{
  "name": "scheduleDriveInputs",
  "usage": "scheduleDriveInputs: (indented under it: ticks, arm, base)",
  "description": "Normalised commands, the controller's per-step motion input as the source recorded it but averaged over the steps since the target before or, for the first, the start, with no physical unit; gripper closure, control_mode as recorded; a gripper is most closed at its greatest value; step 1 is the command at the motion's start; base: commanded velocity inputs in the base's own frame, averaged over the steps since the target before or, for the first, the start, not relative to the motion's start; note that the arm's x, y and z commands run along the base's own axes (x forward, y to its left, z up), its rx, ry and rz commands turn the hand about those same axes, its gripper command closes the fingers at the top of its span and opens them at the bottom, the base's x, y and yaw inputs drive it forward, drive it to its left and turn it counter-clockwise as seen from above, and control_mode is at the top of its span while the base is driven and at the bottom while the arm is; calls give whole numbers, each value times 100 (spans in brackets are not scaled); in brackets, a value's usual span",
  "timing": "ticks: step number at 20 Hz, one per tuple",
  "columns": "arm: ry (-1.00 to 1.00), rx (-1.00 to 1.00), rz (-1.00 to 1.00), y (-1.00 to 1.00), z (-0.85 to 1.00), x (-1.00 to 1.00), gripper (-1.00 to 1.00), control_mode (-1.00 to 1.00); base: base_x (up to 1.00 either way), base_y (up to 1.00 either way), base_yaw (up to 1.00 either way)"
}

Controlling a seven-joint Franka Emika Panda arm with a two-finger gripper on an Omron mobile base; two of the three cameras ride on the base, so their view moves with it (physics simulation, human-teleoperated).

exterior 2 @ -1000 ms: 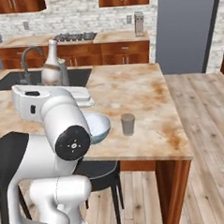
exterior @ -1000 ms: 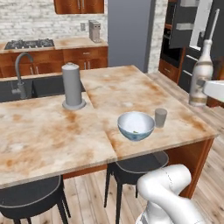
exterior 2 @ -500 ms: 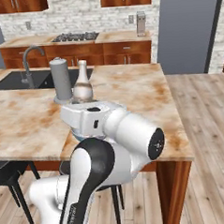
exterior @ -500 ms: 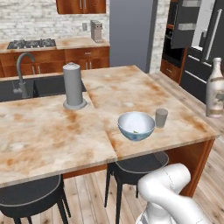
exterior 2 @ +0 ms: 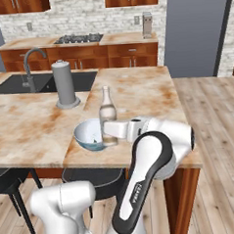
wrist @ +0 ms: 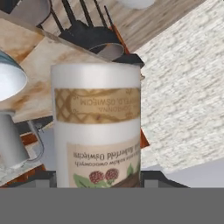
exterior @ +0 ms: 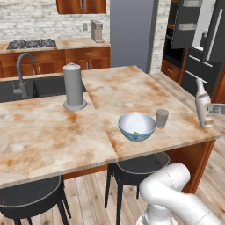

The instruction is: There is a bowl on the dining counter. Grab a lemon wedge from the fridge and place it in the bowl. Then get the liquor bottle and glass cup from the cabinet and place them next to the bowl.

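Counter first: the dining counter (exterior: 52, 132) fills my left base view, its marbled top carrying a tall grey cylinder (exterior: 74, 85) toward 11 o'clock. A white bowl (exterior: 137, 126) sits near centre, with the glass cup (exterior: 162, 118) just beside it at 3 o'clock. Further out at 3 o'clock, the liquor bottle (exterior: 202, 104) stands upright at the counter's edge, clamped between the fingers of my gripper (exterior 2: 108, 130), label close in the hand view.

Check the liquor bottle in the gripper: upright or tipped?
Upright. The liquor bottle stands neck up in the gripper, beside the bowl; the left base view agrees. Whether its base touches the dining counter: cannot tell.
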Motion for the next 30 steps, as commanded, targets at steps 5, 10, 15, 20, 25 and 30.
scheduleDriveInputs:
  ticks: [5,10,15,20,25,30]
  arm:
    - [-30,-2,18,0,-100,62,100,-100]
    - [-30,-1,5,0,-85,53,100,-100]
    - [-17,-2,0,0,-50,85,100,-100]
    - [-28,-4,2,0,-75,90,100,-100]
    - [13,-1,-2,-9,46,18,100,-100]
    - [41,-3,-26,-10,54,5,100,-100]
  base:
    - [0,0,0]
    - [0,0,0]
    - [0,0,0]
    - [0,0,0]
    - [0,0,0]
    - [0,0,0]
